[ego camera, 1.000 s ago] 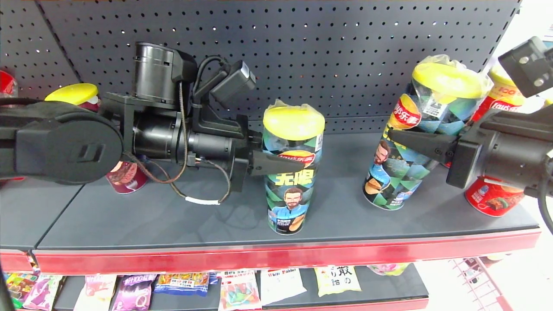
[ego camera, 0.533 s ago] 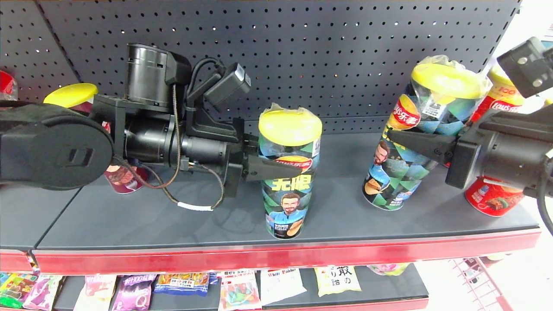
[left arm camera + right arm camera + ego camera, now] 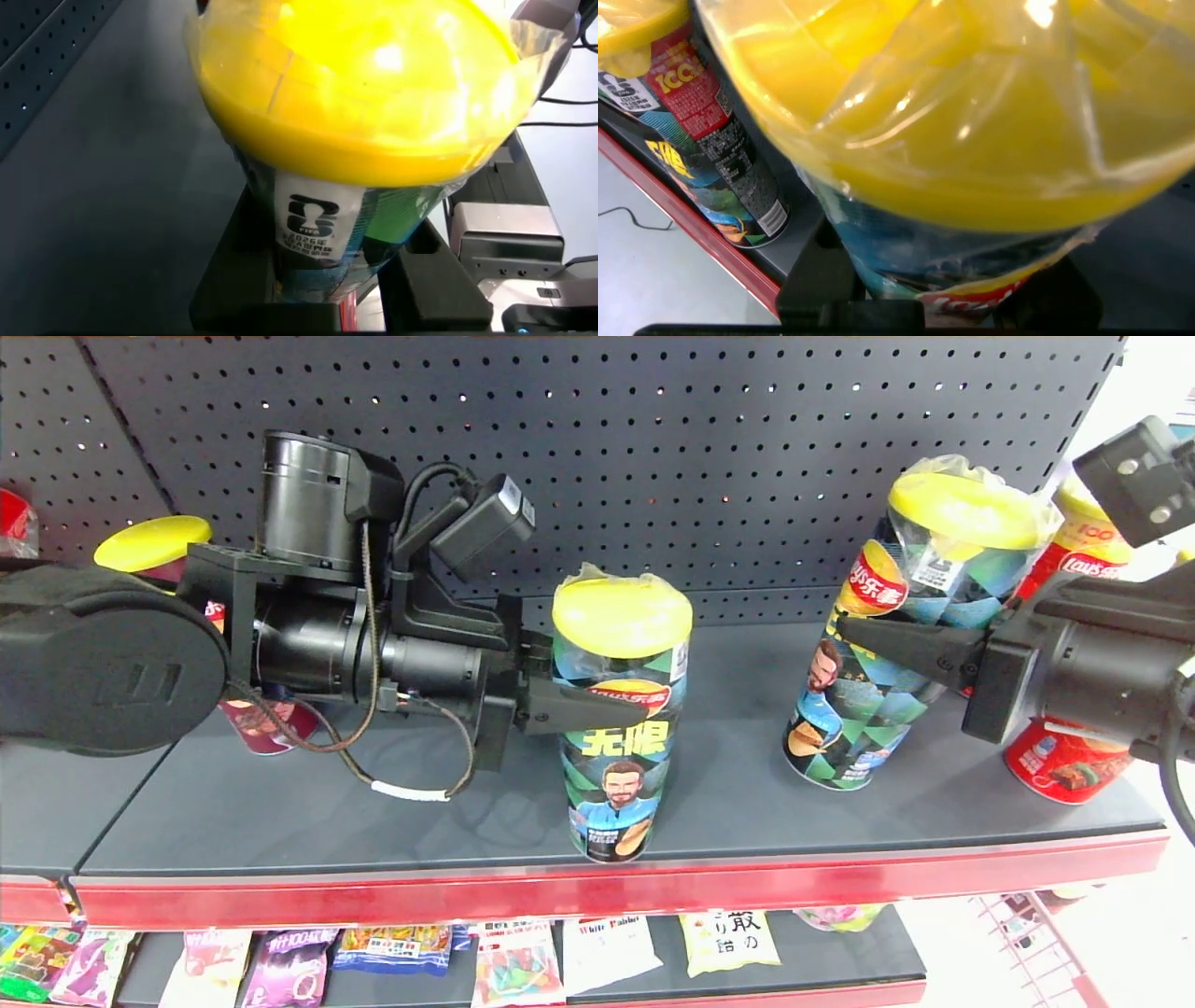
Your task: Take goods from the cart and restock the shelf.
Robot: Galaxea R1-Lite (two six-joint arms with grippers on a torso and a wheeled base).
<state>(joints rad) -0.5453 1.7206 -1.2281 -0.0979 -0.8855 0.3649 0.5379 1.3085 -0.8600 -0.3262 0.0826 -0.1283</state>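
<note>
Dark pegboard shelf with a red front lip. Left pincer is clamped on the upright chip can, which stands right by that lip, so a sloppy release could tip it off. Right pincer grips the tilted chip can beside the red cans; let go crooked and it could topple into them.

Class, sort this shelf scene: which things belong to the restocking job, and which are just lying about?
Job: left claw gripping a tall blue-green round canister with yellow plastic lid; right claw gripping a second matching canister; grey metal shelf.
Lying about: red yellow-lidded canisters; colourful snack packets below.
</note>
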